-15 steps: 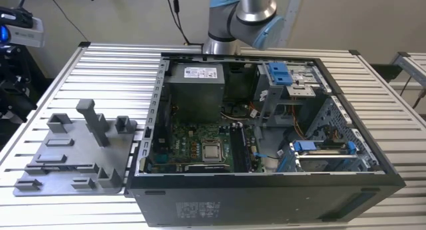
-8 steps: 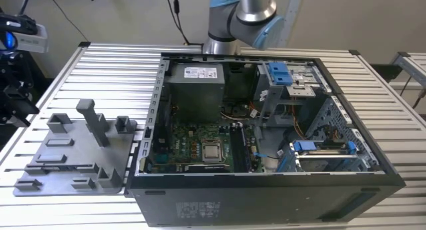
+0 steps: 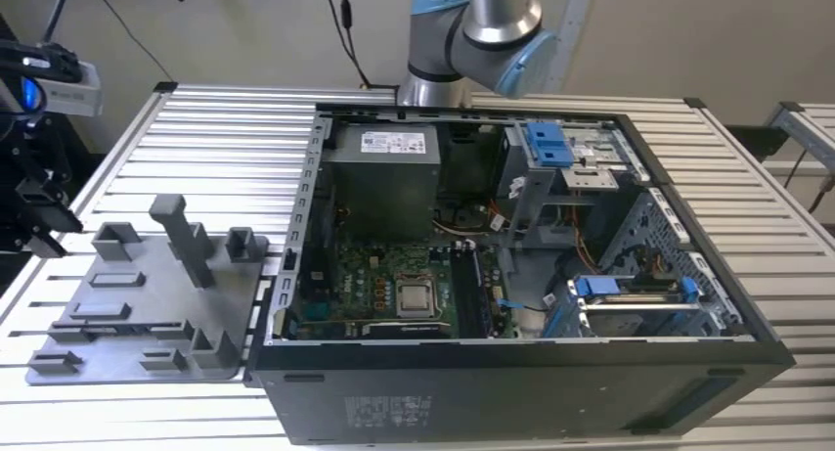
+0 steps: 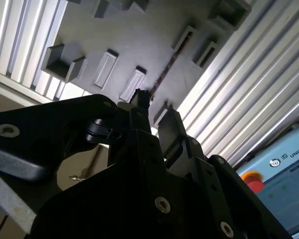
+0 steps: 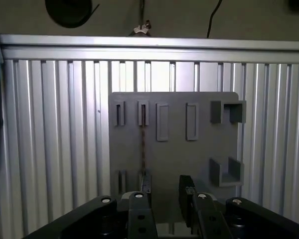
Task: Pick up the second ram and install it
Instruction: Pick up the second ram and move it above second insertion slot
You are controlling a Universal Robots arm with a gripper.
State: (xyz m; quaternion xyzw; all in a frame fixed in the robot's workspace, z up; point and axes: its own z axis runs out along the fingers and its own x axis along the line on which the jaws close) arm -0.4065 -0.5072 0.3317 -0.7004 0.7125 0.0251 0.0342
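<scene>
The second ram [image 5: 142, 144] stands on edge in a pair of slotted holders on the grey fixture plate [image 5: 199, 154], seen from above as a thin dark line. In the second wrist view the same ram [image 4: 168, 67] runs diagonally across the plate [image 4: 139, 35]. My gripper [image 5: 165, 191] hangs well above the plate, open, with nothing between its fingers. One black finger [image 5: 145, 185] lines up with the near end of the ram; the other finger [image 5: 186, 186] is off to its side. In the second wrist view the gripper [image 4: 154, 112] also stands apart from the ram.
In the exterior view the fixture plate [image 3: 131, 304] with its upright grey blocks [image 3: 183, 238] lies at the left on the slatted aluminium table [image 3: 222, 138]. The open computer case [image 3: 522, 275] with its motherboard [image 3: 391, 285] stands to the right. The arm's base [image 3: 470, 30] rises behind it.
</scene>
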